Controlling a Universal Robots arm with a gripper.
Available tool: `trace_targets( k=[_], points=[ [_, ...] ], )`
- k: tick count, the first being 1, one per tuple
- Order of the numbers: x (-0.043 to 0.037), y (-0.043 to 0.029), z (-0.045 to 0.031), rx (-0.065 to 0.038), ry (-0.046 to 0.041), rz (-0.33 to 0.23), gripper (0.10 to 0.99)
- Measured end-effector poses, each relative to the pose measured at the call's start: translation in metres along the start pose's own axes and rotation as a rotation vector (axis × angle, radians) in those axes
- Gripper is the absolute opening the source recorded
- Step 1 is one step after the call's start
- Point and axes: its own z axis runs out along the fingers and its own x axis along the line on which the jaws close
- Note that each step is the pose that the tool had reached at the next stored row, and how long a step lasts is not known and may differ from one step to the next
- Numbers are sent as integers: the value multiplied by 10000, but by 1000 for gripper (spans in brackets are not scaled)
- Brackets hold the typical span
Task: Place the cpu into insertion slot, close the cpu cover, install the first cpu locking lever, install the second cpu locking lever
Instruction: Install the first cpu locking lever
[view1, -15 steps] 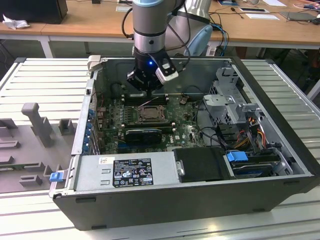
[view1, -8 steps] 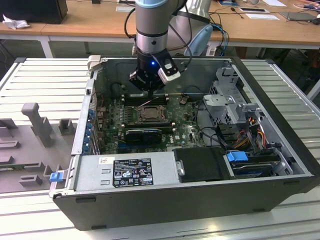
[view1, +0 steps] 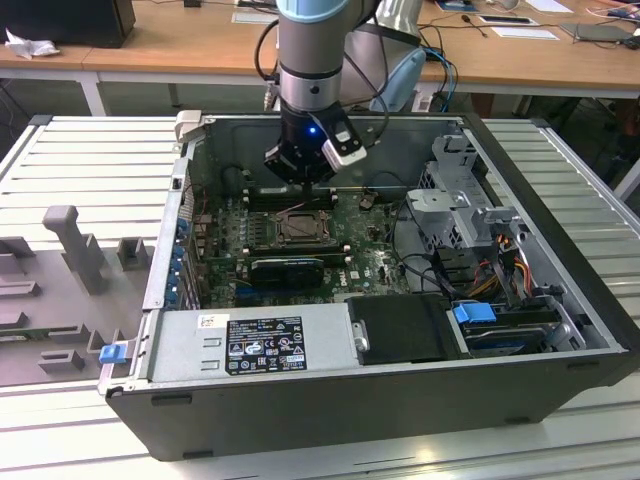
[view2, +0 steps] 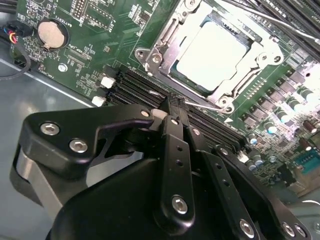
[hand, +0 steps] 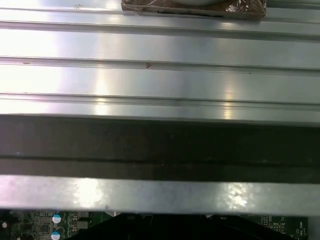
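In the second wrist view the cpu (view2: 212, 52) lies flat in the insertion slot (view2: 150, 55), its pale face showing through the window of the cpu cover (view2: 260, 47), which is down over it. A thin wire locking lever (view2: 205, 104) runs along the socket's near edge. My gripper (view2: 172, 100) is shut, its black fingertips right at that lever's end; I cannot tell whether they touch it. In the exterior view the gripper (view1: 300, 180) hangs just above the insertion slot (view1: 300, 228) inside the open computer case.
A black heatsink (view1: 288, 268) sits in front of the socket and a power supply (view1: 250, 340) nearer still. A drive cage with cables (view1: 470, 215) fills the exterior view's right. Memory slots (view2: 135, 85) and a coin battery (view2: 48, 32) flank the socket. The case wall (hand: 160, 145) is close.
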Motion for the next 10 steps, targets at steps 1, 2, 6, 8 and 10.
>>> trace_targets(
  k=[1, 2, 6, 8, 10],
  points=[
    [-4, -1, 9, 0, 0, 0, 106],
    [-12, -2, 26, 1, 0, 0, 106],
    [-28, -6, 74, -1, 0, 0, 106],
    [-53, -12, 152, -2, -1, -3, 106],
    [-55, -13, 159, 10, 1, -4, 106]
  ],
)
